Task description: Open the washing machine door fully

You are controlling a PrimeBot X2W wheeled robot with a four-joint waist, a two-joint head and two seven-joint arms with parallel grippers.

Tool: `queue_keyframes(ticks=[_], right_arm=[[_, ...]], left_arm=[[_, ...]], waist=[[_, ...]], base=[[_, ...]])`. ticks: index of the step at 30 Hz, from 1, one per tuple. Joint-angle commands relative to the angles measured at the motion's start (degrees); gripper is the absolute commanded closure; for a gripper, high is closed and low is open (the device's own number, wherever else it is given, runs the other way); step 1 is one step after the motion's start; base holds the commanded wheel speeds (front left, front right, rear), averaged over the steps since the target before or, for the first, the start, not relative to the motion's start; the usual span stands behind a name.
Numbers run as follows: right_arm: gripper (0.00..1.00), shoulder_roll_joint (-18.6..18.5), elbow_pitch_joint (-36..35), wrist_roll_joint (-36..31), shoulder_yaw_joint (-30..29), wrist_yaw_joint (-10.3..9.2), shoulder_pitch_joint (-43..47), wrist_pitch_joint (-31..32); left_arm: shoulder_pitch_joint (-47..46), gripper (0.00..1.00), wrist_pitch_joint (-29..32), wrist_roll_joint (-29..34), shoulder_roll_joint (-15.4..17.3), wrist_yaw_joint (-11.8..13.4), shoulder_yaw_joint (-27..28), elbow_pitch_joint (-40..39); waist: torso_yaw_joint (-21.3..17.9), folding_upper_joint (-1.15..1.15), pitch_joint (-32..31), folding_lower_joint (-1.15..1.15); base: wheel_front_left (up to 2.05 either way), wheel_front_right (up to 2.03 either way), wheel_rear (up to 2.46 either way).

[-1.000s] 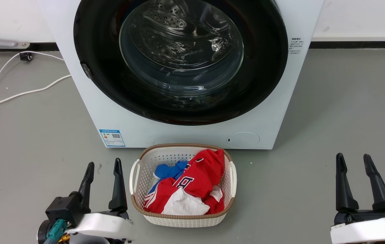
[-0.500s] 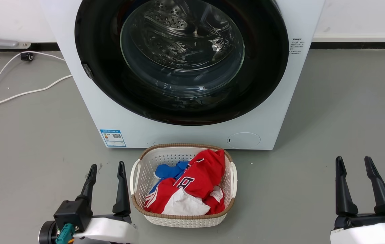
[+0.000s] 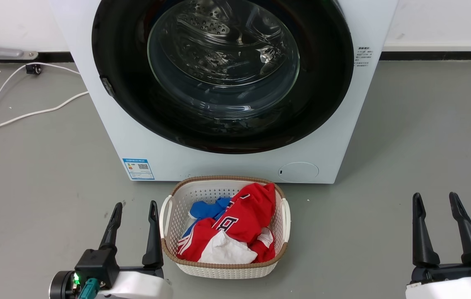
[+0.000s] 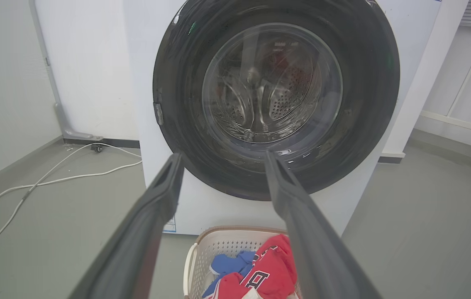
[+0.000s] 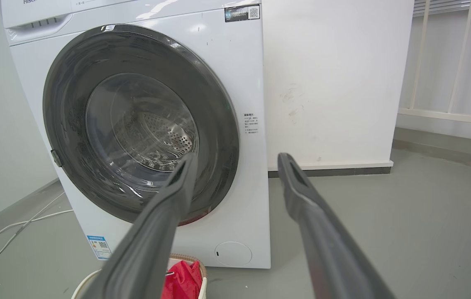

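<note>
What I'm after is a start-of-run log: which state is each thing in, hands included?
washing machine door: shut, flush with the front panel
small round flap: shut
left hand: open, empty, touching nothing
right hand: open, empty, touching nothing
laundry basket: upright, part filled
clothes: crumpled in the basket
white cable: lying slack

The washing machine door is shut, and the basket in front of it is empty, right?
Not quite. The washing machine door is shut, but the basket in front of it is not empty. The head view shows red, blue and white clothes lying in it.
</note>
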Motion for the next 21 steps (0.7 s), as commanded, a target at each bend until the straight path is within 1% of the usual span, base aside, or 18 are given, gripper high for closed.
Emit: queue_keyframes(ticks=[1, 11, 21], right_arm=[[0.0, 0.05, 0.04, 0.1, -0.12, -0.01, 0.69, -0.25], [0.0, 0.05, 1.22, 1.55, -0.21, -0.01, 0.77, -0.22], [0.0, 0.05, 2.01, 1.6, -0.03, -0.01, 0.96, -0.22]], left_arm=[[0.3, 0.0, -0.24, 0.09, 0.01, 0.18, -0.03, 0.15], [0.47, 0.0, -0.24, -0.44, 0.0, 0.25, 0.01, 1.11], [0.59, 0.0, -0.24, -0.02, 0.0, 0.38, -0.07, 1.73]], waist=[[0.01, 0.0, -0.01, 0.0], [0.15, 0.0, -0.1, 0.0], [0.03, 0.0, -0.23, 0.0]], base=[[0.0, 0.0, 0.0], [0.0, 0.0, 0.0], [0.0, 0.0, 0.0]])
